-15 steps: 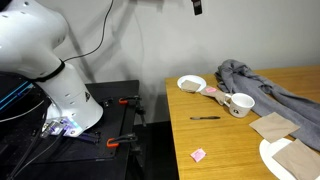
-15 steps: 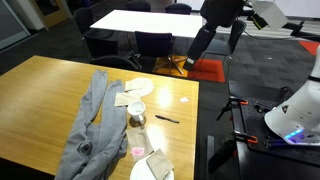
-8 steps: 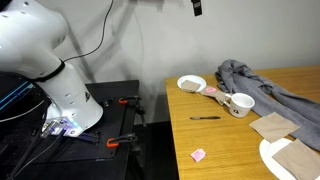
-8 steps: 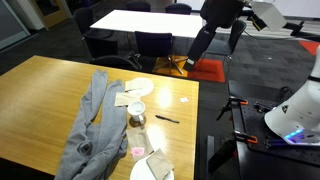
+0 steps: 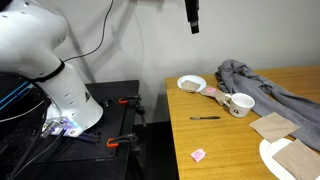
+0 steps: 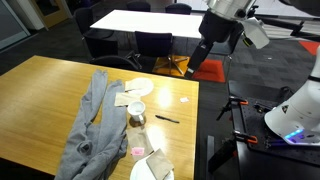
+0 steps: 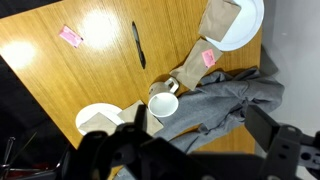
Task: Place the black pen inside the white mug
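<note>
The black pen (image 5: 205, 118) lies flat on the wooden table (image 5: 230, 150), near the edge facing the robot base; it also shows in an exterior view (image 6: 166, 118) and in the wrist view (image 7: 138, 44). The white mug (image 5: 240, 104) stands upright a little beyond it, beside a grey cloth, and shows in an exterior view (image 6: 136, 112) and from above in the wrist view (image 7: 164, 104). My gripper (image 5: 192, 16) hangs high above the table, far from both. In the wrist view the gripper (image 7: 205, 125) is open and empty, its dark fingers (image 7: 272, 128) spread wide.
A crumpled grey cloth (image 5: 265, 85) lies behind the mug. A shallow white bowl (image 5: 191, 84) sits near the table corner. A white plate with a brown napkin (image 5: 285, 160), another napkin (image 5: 272, 125) and a pink packet (image 5: 198, 154) lie on the table. The robot base (image 5: 60, 90) stands beside it.
The gripper has come down a little and shows lower in both exterior views. Pen, mug and the other things have not moved.
</note>
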Available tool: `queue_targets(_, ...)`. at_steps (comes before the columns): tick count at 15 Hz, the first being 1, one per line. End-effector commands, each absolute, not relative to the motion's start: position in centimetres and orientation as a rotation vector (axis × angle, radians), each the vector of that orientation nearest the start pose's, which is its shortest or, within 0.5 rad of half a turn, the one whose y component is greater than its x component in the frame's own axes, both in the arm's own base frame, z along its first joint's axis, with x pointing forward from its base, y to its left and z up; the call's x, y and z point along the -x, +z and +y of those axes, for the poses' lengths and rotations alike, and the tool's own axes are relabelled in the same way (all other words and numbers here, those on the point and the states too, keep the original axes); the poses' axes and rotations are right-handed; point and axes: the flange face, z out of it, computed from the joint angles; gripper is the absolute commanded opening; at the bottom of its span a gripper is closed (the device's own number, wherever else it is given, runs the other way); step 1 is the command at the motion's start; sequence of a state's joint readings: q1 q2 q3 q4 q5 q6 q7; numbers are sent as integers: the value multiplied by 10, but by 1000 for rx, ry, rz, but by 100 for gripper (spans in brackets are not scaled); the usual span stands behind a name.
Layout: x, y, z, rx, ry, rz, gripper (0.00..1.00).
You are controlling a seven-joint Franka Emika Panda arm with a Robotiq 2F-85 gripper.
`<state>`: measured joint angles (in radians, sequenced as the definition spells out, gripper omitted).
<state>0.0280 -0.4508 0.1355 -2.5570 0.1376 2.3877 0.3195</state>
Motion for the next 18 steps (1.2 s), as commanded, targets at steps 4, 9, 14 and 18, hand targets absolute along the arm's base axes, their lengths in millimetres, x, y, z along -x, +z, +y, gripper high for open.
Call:
queue_targets(4,-423,396,52,2994,-385,291,100)
queue_targets(9,-443,350,34,3013,-314,222,100)
queue_targets(14,-470,298,24,3031,-265,273,100)
queue_targets(18,-492,259,22,3051,-235,294,100)
